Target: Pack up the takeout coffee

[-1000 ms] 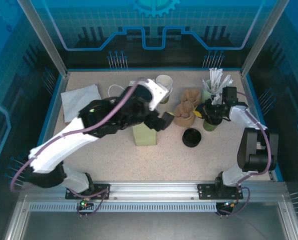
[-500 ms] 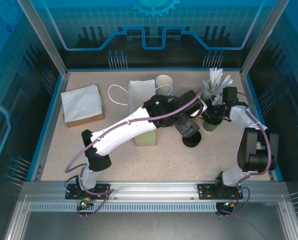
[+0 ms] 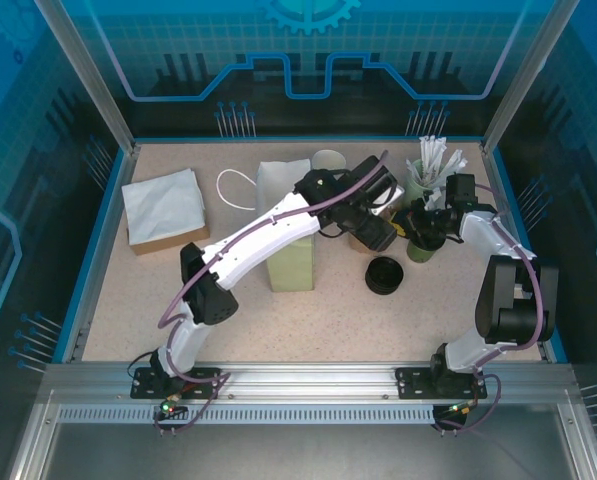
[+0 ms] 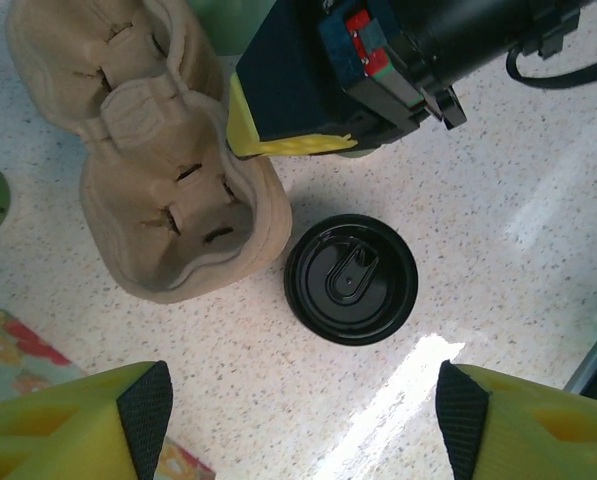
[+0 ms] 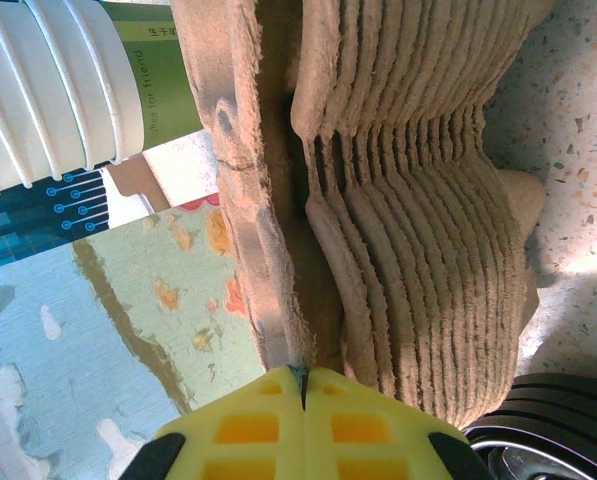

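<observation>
A stack of brown pulp cup carriers stands beside several black coffee lids stacked on the table. My left gripper hovers over them, open, with bare table between its fingers. In the top view it covers most of the stack, and the lids lie just in front. My right gripper is shut on the rim of the top carrier; from above it sits at the stack's right side. A white ribbed cup stands behind the stack.
A tall patterned paper bag stands upright left of the carriers. A green cup and a holder of white stirrers stand by the right arm. Folded napkins lie at the far left, and a white cup is at the back.
My left arm has swung from over the bag to the right, above the carriers and lids, and its jaws have narrowed a little. The right arm has not moved.
</observation>
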You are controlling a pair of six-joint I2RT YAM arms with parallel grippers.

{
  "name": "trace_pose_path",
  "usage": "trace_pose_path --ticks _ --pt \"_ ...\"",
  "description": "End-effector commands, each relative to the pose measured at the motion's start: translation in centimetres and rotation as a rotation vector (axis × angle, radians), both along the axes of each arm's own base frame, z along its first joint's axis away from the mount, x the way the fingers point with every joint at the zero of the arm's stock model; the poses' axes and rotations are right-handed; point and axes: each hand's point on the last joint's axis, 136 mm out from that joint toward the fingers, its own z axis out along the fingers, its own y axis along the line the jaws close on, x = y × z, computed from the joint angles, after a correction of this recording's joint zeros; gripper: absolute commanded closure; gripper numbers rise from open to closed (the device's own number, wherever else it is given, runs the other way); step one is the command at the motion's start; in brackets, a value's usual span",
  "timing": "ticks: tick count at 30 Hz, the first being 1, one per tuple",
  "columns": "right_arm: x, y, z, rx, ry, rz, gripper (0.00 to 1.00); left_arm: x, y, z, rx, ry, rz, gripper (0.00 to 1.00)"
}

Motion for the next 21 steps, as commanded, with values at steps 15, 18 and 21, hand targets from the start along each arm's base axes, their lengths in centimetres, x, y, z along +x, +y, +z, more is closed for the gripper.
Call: trace_pose_path --ticks 15,18,21 --pt "0.2 -0.4 0.9 0.015 -0.012 0.009 1.0 2.9 -1.6 -7.7 0.031 0.111 0.04 0.27" --pt "0.2 -0.3 0.9 0.015 -0.013 0.011 1.0 3.3 -1.7 -8.2 0.035 0.109 0.037 0.27" --pt "0.2 -0.4 0.9 0.014 -0.013 0.01 1.0 3.8 -1.9 -8.6 0.036 0.104 0.03 0.27"
